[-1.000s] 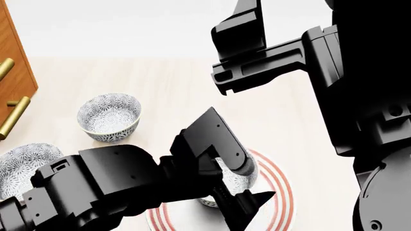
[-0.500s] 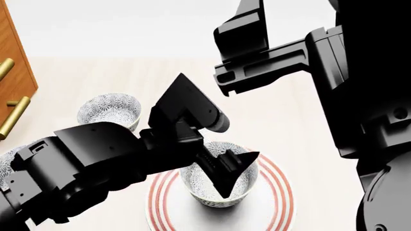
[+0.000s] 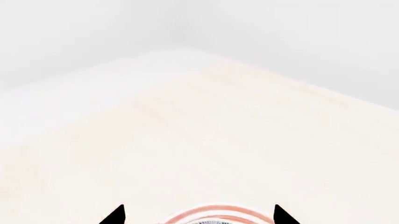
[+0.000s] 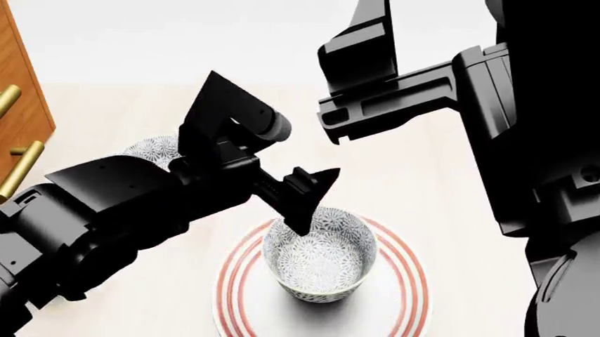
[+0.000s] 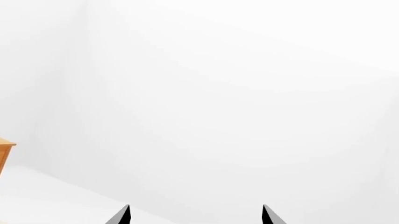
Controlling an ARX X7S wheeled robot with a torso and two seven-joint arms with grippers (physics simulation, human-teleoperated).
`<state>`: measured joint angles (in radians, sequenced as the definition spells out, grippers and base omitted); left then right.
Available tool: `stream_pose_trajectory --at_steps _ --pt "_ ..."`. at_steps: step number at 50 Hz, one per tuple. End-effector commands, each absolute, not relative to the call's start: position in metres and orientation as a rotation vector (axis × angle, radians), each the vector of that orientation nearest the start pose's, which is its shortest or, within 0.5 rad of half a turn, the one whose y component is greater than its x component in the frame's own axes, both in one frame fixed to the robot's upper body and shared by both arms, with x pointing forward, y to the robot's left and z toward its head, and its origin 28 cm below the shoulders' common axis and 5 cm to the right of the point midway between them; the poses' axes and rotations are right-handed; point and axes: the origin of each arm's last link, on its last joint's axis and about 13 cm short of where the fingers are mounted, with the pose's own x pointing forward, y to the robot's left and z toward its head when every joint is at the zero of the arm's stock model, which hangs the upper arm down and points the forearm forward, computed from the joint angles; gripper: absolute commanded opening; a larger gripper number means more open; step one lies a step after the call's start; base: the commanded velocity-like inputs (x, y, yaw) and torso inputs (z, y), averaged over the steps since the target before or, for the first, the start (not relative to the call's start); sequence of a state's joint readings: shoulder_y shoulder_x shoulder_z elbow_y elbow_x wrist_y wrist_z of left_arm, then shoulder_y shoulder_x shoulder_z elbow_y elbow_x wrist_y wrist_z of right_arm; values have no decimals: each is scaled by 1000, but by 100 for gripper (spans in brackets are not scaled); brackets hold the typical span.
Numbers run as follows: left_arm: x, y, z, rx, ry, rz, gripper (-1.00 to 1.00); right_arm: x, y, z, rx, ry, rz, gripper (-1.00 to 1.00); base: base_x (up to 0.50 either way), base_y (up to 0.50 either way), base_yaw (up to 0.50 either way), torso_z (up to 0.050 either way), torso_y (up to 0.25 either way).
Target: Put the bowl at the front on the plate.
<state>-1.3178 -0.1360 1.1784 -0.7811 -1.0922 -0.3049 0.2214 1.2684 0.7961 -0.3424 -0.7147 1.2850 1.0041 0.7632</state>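
The bowl sits upright in the middle of the plate, which lies on a pale, wood-grained table. Behind the plate the table ends at a plain white wall. The left gripper hangs over the bowl's far rim, fingers spread wide and empty. A second bowl shows beyond the plate, partly hidden by the left arm. A wooden cabinet with brass handles stands past that bowl. The right gripper is raised toward the wall, fingers wide apart.
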Motion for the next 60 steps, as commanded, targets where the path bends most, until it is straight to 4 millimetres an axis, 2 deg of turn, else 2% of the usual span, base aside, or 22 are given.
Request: stream_pose_trajectory --at_steps 1,5,15,28,41,44,60 --pt "407 148 192 29 202 -680 100 208 -128 332 -310 -455 120 100 0 0 0 0 0" --pt "408 153 197 -8 195 -651 100 208 -128 331 -309 -454 121 100 0 0 0 0 0" --pt "413 164 189 -41 189 -581 100 209 -128 330 -304 -452 120 100 0 0 0 0 0" --pt "406 174 189 -70 158 -559 100 210 -128 330 -306 -456 113 100 0 0 0 0 0" --pt "392 183 193 -84 94 -537 100 208 -129 328 -300 -457 105 100 0 0 0 0 0" --pt "382 182 198 -83 57 -556 100 208 -129 329 -300 -458 106 100 0 0 0 0 0" --pt "354 184 212 -168 -22 -525 100 209 -131 326 -292 -454 101 100 0 0 0 0 0"
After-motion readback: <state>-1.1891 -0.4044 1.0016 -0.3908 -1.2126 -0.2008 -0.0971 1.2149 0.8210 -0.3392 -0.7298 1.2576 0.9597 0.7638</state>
